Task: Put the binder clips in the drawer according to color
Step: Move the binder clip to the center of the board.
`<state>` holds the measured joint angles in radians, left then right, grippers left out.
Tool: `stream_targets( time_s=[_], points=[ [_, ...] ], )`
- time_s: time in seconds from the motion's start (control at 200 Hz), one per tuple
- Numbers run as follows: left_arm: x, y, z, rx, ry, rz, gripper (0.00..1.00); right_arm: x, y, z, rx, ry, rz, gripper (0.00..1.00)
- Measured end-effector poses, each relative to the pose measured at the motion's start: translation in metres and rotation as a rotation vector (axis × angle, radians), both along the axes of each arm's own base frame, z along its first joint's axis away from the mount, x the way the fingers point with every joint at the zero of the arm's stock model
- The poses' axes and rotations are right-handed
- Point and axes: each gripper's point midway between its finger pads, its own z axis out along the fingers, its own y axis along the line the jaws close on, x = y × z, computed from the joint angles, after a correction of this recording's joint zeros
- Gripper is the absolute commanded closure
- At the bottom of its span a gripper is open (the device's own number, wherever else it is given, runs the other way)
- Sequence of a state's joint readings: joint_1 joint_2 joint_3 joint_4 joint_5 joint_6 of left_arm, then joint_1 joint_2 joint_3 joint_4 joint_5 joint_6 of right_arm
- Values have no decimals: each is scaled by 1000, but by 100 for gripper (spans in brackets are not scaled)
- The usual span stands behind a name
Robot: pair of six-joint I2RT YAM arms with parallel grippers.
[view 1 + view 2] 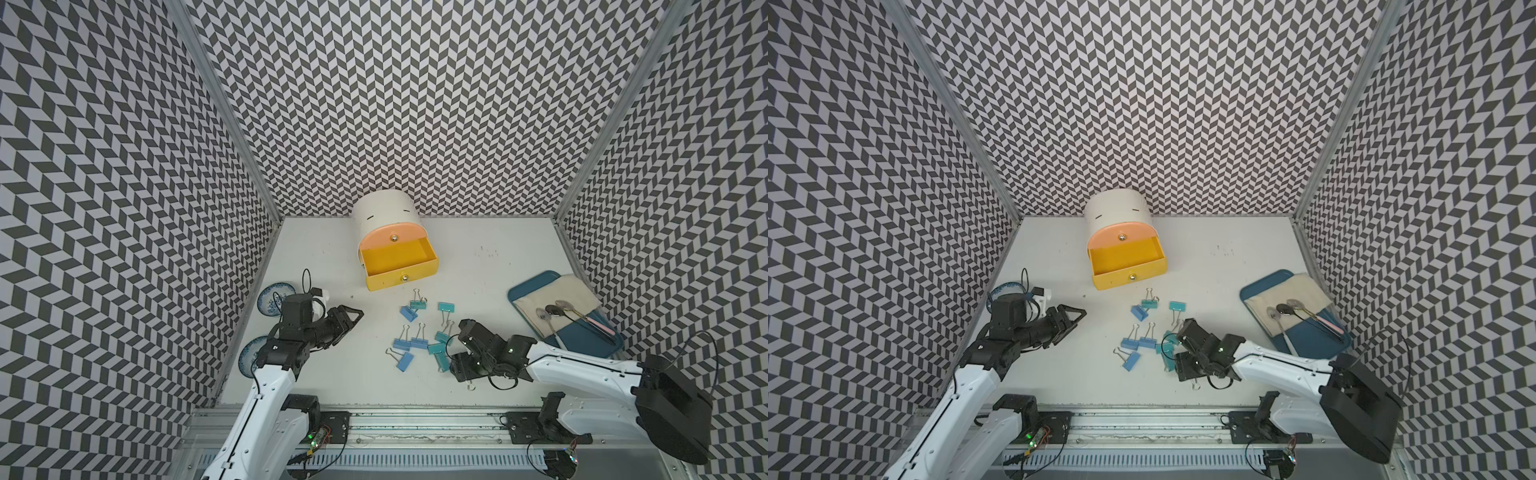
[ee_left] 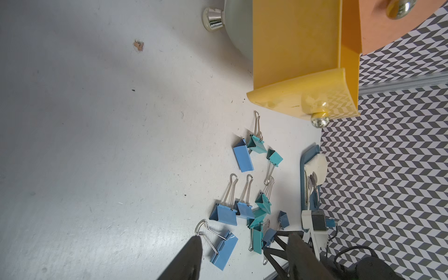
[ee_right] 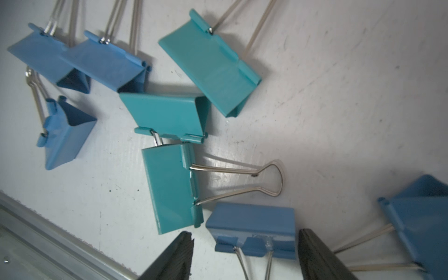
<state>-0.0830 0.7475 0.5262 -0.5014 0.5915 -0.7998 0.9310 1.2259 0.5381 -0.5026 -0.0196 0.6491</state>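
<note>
While the drawer cabinet (image 1: 384, 212) stood at the back of the table (image 1: 498, 266), its yellow drawer (image 1: 399, 259) was pulled well out and the peach drawer (image 1: 390, 236) above it was shut. Just in front of the open drawer, the binder clips (image 1: 408, 313) lay scattered on the tabletop in both top views. Blue and teal ones were mixed together, and several touched or overlapped. The right gripper (image 3: 244, 242) was low at the near edge of the cluster, its jaws apart and straddling a blue clip (image 3: 252, 221) that lay flat between them. One finger was just beside the clip's end and the other stood a little clear of it, so the clip was not clamped. The left gripper (image 1: 351, 326) hung to the left of the clips, jaws standing apart over bare tabletop. A blue tray (image 1: 517, 298) carrying a cloth and spoons sat at the right side, and two patterned plates (image 1: 270, 297) lay at the left edge beside the left arm.
</note>
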Motion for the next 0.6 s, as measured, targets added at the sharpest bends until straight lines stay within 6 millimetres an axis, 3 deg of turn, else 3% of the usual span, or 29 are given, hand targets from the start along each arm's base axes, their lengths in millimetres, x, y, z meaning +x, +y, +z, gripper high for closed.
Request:
stream_targets(
  time_s=[0.27,0.601],
  points=[
    [-2,-1,5,-8,-17,-2,40,5,-1,-3,-79,-29,-9,30],
    [-2,-1,8,-11,-30,0,40,5,1,-6,-115,-54,0,43]
  ],
)
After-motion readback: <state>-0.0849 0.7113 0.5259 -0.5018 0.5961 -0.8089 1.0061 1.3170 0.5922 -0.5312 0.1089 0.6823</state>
